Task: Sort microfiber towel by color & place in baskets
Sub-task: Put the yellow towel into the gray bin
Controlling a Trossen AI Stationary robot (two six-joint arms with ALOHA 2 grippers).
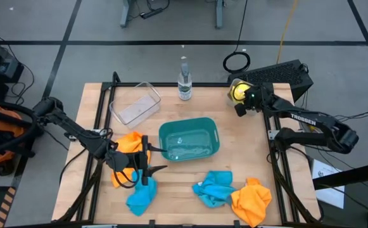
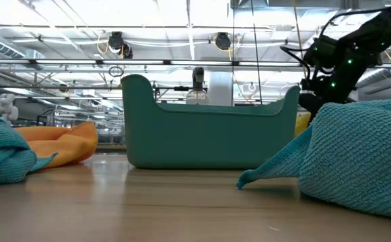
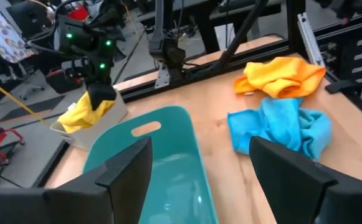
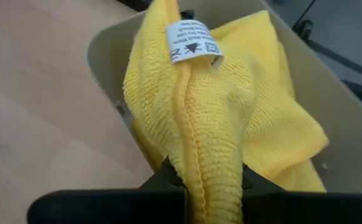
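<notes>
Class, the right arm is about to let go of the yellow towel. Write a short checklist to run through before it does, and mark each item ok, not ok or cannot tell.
1. Right claw shut on the yellow towel: ok.
2. Towel hangs over the pale grey basket, not the bare table: ok.
3. Towel partly inside the basket already: ok, its folds lie within the walls.
4. Left claw open, empty and away from the drop spot, near the teal basket: ok.
5. Grey basket holds only yellow: cannot tell, the towel hides the floor.
6. Blue towels and orange towels sorted: not ok, they lie on the table.
</notes>
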